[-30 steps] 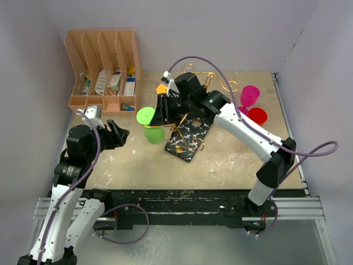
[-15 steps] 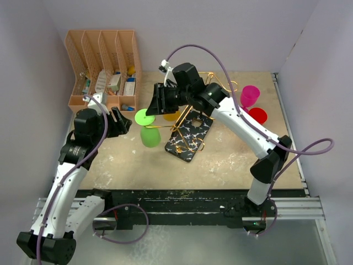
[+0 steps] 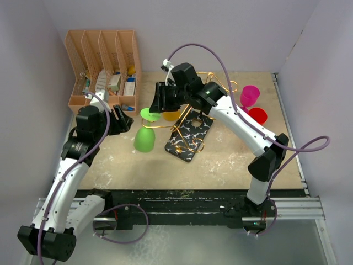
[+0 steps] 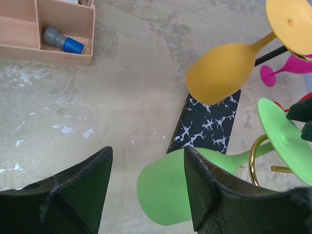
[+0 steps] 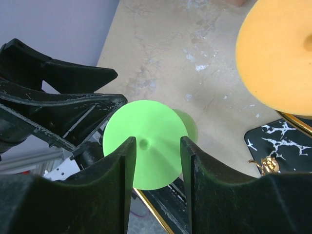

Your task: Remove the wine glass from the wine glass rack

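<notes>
The green wine glass hangs upside down beside the gold wire wine glass rack. Its stem passes a gold curl to the left of the black marble-look base. My right gripper hovers just above the glass's round foot, jaws apart, the foot showing between and behind the fingers. My left gripper is open at the bowl, which lies partly behind its right finger. An orange glass hangs on the rack close by.
A peach file organiser with small items stands at the back left. A magenta glass and a red one are at the right of the rack. Purple walls close in left, right and back.
My left arm has reached in toward the green glass. The glass's bowl has swung down and left. My right gripper has shifted up and back and its jaws have widened.
</notes>
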Controlling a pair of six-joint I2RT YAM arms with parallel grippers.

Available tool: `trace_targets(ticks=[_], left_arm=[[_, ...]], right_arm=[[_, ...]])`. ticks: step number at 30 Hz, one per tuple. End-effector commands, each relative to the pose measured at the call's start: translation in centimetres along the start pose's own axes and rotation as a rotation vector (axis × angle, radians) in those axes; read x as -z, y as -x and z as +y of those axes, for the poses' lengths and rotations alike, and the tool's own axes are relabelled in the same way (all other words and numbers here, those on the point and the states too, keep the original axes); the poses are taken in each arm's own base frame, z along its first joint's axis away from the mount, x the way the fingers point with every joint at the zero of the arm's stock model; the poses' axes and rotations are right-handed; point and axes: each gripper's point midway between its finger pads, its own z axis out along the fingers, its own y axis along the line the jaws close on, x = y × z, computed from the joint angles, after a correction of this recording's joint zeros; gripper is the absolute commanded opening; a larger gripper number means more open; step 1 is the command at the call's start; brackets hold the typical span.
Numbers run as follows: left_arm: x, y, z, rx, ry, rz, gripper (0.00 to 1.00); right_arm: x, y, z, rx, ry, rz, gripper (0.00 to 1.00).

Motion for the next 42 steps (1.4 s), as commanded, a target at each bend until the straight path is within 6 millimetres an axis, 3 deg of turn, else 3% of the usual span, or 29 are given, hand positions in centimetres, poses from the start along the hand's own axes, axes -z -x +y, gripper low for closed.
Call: trace_targets(ticks=[1,15,26,34,42], left_arm=[[0.2,2.8,-1.9,-0.005,-0.063,-0.078,0.63],[-0.2,2.2,-1.7,0.001,-0.063,-0.055,0.63],[-0.3,1.7,-1.6,0.01,-0.067,-0.043,0.63],[-0.3,1.2,-1.6,0.018,-0.07,-0.033,0.63],[-0.2,1.1,-1.5,0.015,-0.064,-0.032,0.63]], right_arm=[[2.4,1.7,1.1,0.032,0.018,-0.066,0.45],[2.7,1.4,1.3,0.032,0.04,-0.055,0.47],[3.7,0.8,1.7,0.023,0.061,-0.048,0.6],[3.1,0.0,2.0,0.031,0.103,-0.016,0.52],[2.1,-0.4,1.6,0.031,0.101,0.0,0.51]])
